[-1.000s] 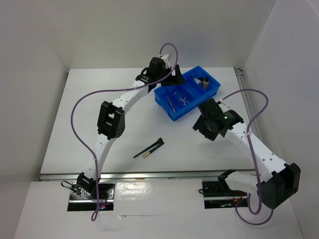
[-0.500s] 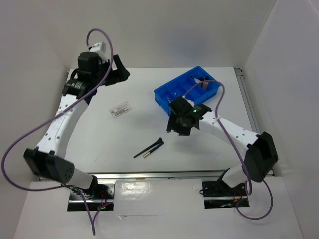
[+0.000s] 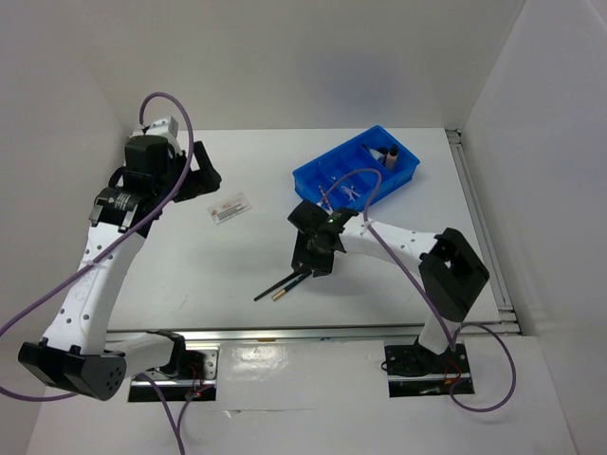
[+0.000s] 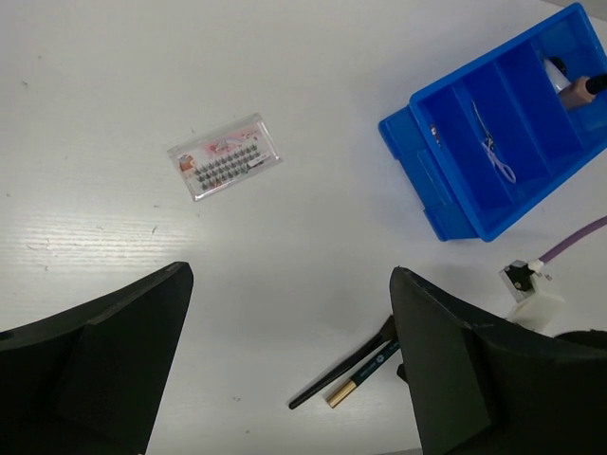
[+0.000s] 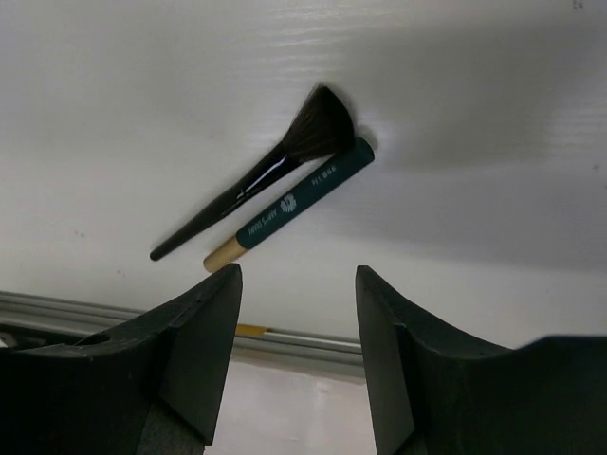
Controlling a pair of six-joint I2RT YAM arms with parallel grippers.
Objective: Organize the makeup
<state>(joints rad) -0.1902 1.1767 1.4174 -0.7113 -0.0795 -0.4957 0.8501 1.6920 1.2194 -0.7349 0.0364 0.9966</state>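
A white red-printed card (image 3: 230,208) lies on the table left of centre and also shows in the left wrist view (image 4: 225,156). A black brush (image 5: 256,180) and a teal tool (image 5: 294,204) lie side by side near the front edge (image 3: 283,283). My left gripper (image 3: 203,176) is open and empty, high above the table left of the card (image 4: 291,275). My right gripper (image 3: 311,260) is open and empty, just above the brush's bristle end (image 5: 297,275). Lilac scissors (image 4: 493,156) and the beige black-capped bottle (image 4: 574,90) lie in the tray.
The big blue divided tray (image 3: 313,180) stands at the back right of the table, with its rim also in the left wrist view (image 4: 403,128). A metal rail (image 5: 303,336) runs along the table's front edge, close beyond the brush. White walls enclose the table.
My left arm swung from the tray to the far left, uncovering the card. My right arm moved from beside the tray forward and left, down to the brush and teal tool.
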